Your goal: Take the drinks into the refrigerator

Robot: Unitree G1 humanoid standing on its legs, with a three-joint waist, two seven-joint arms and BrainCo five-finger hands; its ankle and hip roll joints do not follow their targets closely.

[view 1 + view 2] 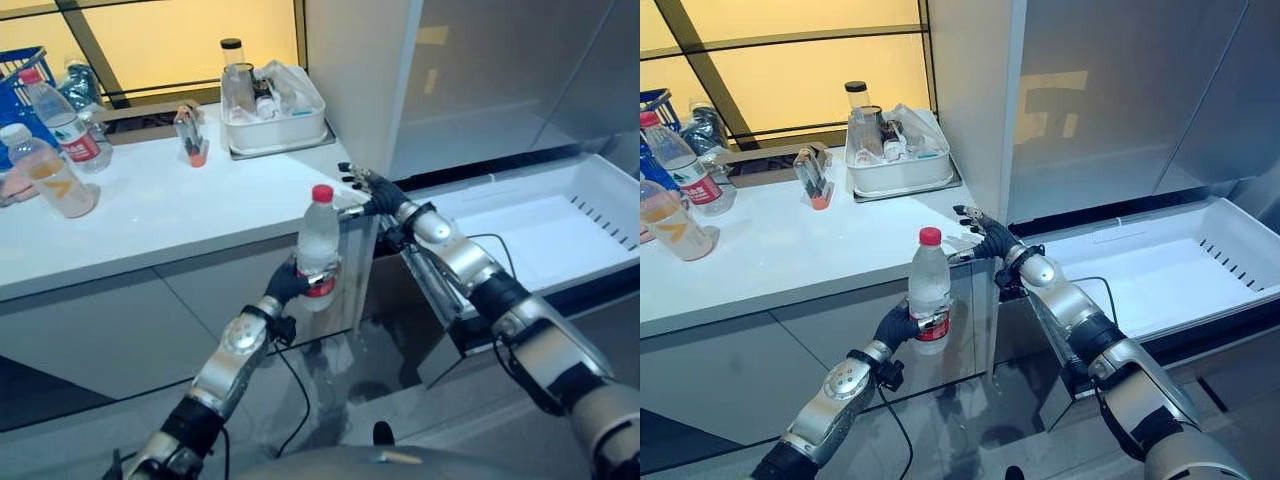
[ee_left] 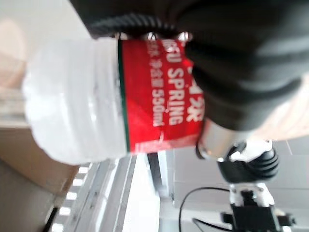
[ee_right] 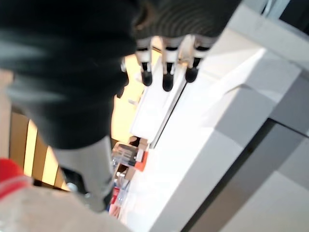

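A clear water bottle point(image 1: 319, 240) with a red cap and red label stands upright in the air, just in front of the white counter's front edge. My left hand point(image 1: 288, 283) is shut on its lower part, and the label point(image 2: 159, 96) shows close up in the left wrist view. My right hand point(image 1: 372, 190) is open with fingers point(image 3: 166, 72) spread, at the counter's right corner beside the bottle's cap. Right of it, the refrigerator's white drawer point(image 1: 600, 262) is pulled out and holds nothing. Two more bottles point(image 1: 62, 122) point(image 1: 48, 178) stand at the counter's far left.
A white tray point(image 1: 290, 133) with jars and packets sits at the counter's point(image 1: 170, 215) back right, a small red-based item point(image 1: 190, 135) left of it. A blue basket point(image 1: 22, 68) is at the far left. The refrigerator's grey upper door point(image 1: 1110, 90) is closed above the drawer.
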